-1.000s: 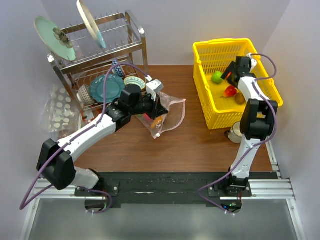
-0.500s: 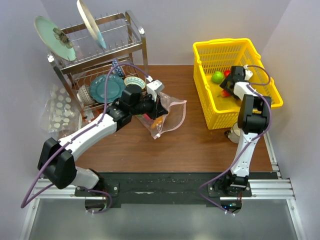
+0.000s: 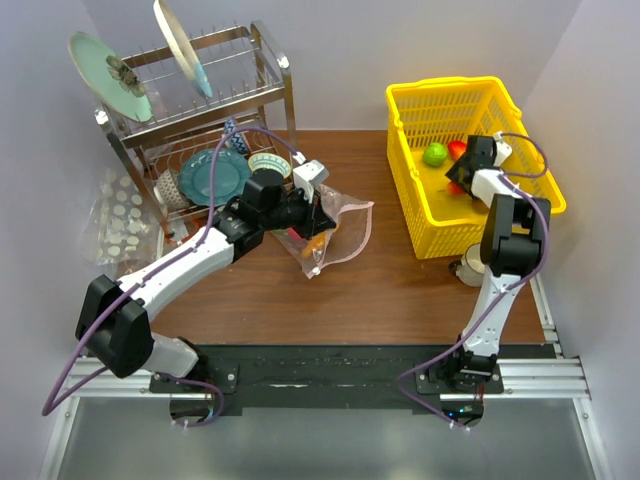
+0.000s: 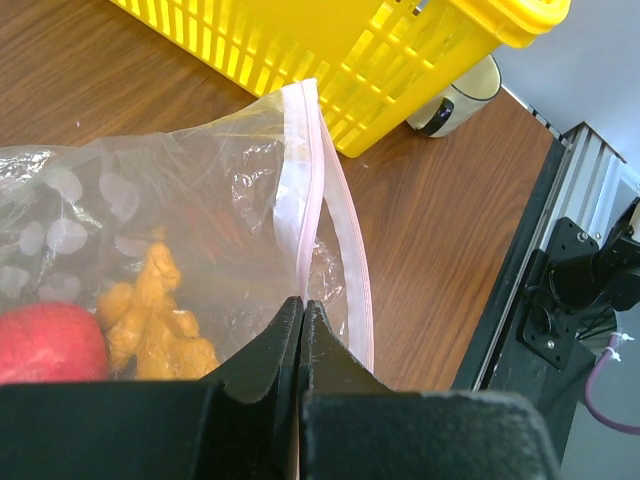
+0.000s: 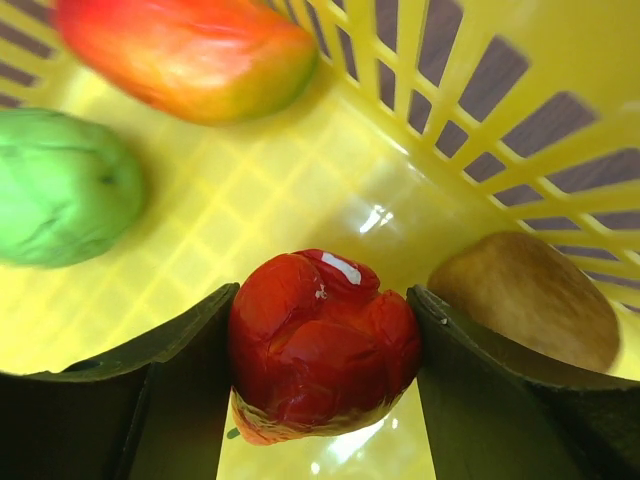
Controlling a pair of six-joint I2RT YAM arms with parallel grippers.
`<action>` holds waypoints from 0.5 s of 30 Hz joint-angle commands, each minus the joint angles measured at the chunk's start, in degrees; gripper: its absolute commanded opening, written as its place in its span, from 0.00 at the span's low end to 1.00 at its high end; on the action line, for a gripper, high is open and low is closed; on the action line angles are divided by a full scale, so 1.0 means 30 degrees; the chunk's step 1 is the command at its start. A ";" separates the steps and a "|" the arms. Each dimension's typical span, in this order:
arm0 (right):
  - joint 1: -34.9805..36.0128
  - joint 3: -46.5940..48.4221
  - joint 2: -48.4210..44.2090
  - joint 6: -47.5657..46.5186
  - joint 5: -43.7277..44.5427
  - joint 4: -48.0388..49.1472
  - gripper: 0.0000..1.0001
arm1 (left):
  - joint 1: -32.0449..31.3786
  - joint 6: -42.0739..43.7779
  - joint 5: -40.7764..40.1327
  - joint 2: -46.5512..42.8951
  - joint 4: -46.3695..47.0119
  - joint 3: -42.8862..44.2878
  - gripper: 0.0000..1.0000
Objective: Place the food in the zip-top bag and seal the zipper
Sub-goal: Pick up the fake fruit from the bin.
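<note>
The zip-top bag (image 3: 340, 225) lies on the table by the dish rack, its mouth toward the basket. My left gripper (image 3: 322, 215) is shut on the bag's mouth edge (image 4: 200, 190), with the pink zipper (image 4: 310, 180) running away from the closed tips (image 4: 303, 305). Inside the bag are a red fruit (image 4: 45, 340) and a tan ginger piece (image 4: 155, 320). My right gripper (image 3: 462, 172) is down in the yellow basket (image 3: 530, 175), its fingers pressed on both sides of a red pepper (image 5: 320, 345). A green fruit (image 5: 60, 185), a red-orange fruit (image 5: 185, 55) and a brown one (image 5: 530, 295) lie around it.
A metal dish rack (image 3: 275, 95) with plates and bowls stands at the back left. A clear bag of white discs (image 3: 120, 215) lies left of it. A small cream cup-like object (image 3: 467, 268) sits at the basket's near corner, and the basket wall (image 4: 330, 40) rises just beyond the bag.
My right gripper has dropped lower into the basket and come around the red pepper. The left arm and the bag have not moved.
</note>
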 commanded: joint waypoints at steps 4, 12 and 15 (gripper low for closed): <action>-0.0090 -0.1721 -0.5506 -0.0167 -0.2182 0.1768 0.53 | 0.0183 0.0338 0.0063 -0.0681 0.0362 0.0714 0.00; -0.0090 -0.3244 -1.0018 0.0477 -0.4522 0.1741 0.55 | 0.0212 0.0133 0.0181 -0.1179 0.0479 0.0655 0.00; -0.0090 -0.4357 -1.2068 0.0946 -0.5957 0.2297 0.55 | 0.0212 0.0045 0.0268 -0.1238 0.0509 0.0655 0.00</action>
